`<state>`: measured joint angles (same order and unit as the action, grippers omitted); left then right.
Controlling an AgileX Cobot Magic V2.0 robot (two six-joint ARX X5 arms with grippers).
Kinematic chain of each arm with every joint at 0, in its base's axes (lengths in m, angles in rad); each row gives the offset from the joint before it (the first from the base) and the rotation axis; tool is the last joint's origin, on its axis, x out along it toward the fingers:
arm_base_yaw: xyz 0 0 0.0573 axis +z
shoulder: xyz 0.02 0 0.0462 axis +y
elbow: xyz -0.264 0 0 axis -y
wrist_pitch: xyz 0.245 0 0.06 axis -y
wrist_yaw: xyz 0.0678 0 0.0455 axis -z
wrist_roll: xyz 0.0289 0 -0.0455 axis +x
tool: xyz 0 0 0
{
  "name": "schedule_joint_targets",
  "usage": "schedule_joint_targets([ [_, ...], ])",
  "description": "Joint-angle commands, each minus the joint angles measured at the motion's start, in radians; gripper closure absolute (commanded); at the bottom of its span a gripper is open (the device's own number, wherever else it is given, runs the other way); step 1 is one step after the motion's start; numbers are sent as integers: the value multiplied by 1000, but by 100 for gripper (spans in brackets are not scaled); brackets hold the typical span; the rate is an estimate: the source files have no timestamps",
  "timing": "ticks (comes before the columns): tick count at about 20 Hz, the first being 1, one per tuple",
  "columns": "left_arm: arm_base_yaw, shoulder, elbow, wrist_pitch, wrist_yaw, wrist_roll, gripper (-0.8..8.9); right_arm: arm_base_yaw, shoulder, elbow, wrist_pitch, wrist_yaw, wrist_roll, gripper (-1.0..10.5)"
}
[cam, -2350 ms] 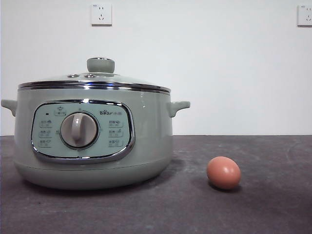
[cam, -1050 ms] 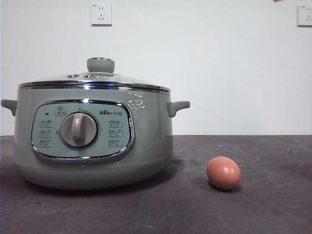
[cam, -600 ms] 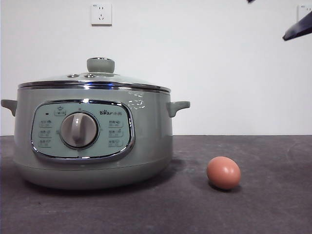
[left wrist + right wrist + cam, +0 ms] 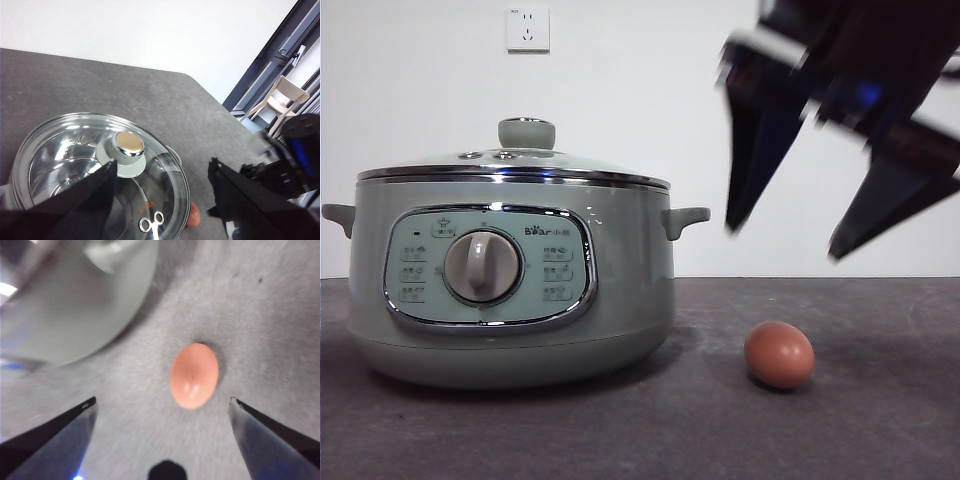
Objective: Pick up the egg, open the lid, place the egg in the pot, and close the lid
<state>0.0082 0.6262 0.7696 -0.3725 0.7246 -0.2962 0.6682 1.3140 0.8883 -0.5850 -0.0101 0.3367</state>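
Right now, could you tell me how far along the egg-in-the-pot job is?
Nothing is finished yet. The egg lies on the table beside the pot, and the lid sits closed on it. In hand: the right gripper hangs open above the egg, not touching it. The left gripper is open above the lid. Left: grasp the egg, lift the lid, drop the egg in, close up.

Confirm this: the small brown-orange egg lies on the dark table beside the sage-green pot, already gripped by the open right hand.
Not gripped. The right hand hangs open above the small brown-orange egg, apart from it, as the front view shows. The rest holds.
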Motion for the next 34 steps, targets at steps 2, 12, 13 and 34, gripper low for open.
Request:
schedule_joint_targets([
  [2, -3, -5, 4, 10, 1, 4, 499, 6, 133, 2, 65, 48, 14, 513],
  [12, -3, -5, 4, 9, 1, 5, 499, 5, 313, 2, 154, 90, 10, 741],
  [13, -3, -5, 4, 9, 1, 5, 499, 4, 313, 2, 154, 92, 10, 803],
  [34, -487, 488, 58, 286, -634, 202, 404, -34, -353, 2, -152, 229, -31, 949],
])
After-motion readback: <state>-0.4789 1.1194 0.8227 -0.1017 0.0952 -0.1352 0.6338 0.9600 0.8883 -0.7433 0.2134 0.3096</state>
